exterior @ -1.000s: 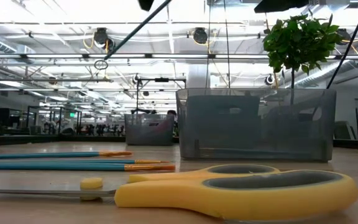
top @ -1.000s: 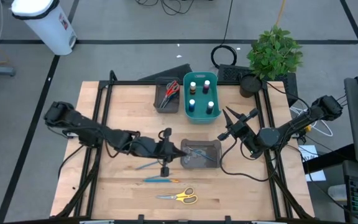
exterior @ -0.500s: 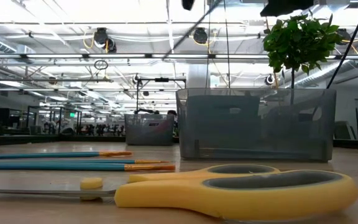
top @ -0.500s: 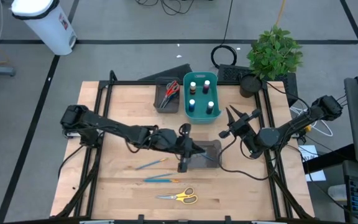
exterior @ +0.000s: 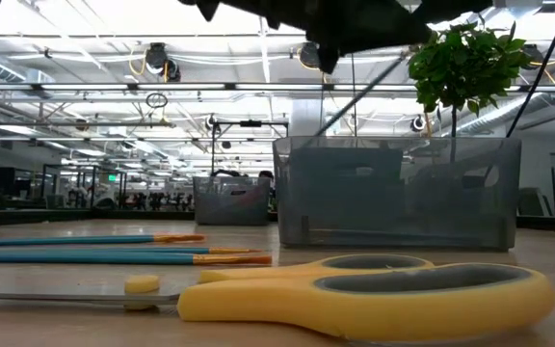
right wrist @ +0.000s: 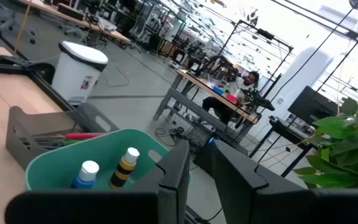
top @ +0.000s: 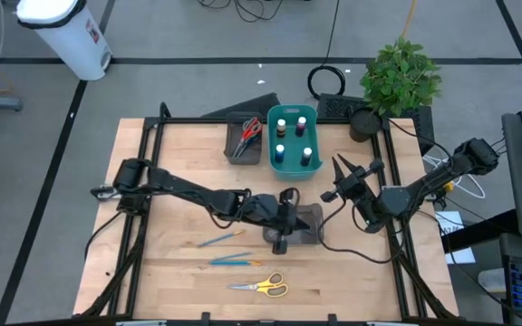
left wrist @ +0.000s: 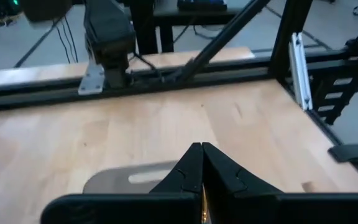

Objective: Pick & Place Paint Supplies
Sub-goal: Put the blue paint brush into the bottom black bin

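Note:
My left gripper [top: 304, 220] reaches across the table's middle and is shut on a thin brush [exterior: 374, 87], above the dark grey tray [top: 314, 237]. In the left wrist view its fingertips [left wrist: 202, 152] meet in a point. Three more brushes [top: 220, 239] [top: 236, 261] and yellow scissors [top: 263, 286] lie flat on the wood nearer the front edge. Paint bottles [top: 282, 127] stand in the teal bin [top: 270, 145]. My right gripper [top: 352, 172] waits at the right, level, its fingers slightly open with nothing between them. My left gripper pinches the brush between its two fingers; only an orange sliver [left wrist: 202, 208] shows between them in the wrist view. The fingers come from the table's left, slanting a little downward. The brush slants down below the gripper, lifted clear, its lower end [exterior: 328, 120] over the tray.
A smaller grey tray [top: 234, 152] with red and green scissors stands left of the teal bin at the back. A potted plant [top: 401, 77] is at the back right corner. A black frame [top: 152, 136] rims the table. Bare wood lies at the front right.
My left gripper has travelled toward the table's right edge and sunk a little, from left of the grey tray to above it. It has stayed shut, and the brush has gone along with it, slanting below it.

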### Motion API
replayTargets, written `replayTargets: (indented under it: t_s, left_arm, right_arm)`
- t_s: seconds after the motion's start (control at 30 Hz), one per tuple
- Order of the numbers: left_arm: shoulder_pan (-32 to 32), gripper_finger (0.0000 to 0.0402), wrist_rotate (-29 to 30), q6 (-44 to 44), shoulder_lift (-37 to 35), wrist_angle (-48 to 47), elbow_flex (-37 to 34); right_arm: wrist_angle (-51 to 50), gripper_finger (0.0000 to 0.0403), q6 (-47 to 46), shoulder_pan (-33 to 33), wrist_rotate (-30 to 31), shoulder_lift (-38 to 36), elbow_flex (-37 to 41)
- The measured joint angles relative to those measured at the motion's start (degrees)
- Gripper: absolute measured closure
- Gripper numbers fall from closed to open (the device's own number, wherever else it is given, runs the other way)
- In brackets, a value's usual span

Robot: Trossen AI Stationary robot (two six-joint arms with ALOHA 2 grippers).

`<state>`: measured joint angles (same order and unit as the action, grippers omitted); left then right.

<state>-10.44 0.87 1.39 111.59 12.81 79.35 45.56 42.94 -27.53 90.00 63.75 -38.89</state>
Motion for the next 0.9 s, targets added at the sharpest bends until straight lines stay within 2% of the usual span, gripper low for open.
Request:
replayTargets:
  t_s: [0.2, 0.9]
  left_arm:
    - [0.8, 0.0398, -1.4, -0.7, 2.6, 1.0, 0.0]
    - [1.5, 0.0381, -0.9, -1.7, 3.8, 1.0, 0.0]
  right_arm:
    - [0.1, 0.0344, 0.0, 0.0, 0.0, 0.0, 0.0]
    - [0.1, 0.0344, 0.0, 0.0, 0.0, 0.0, 0.0]
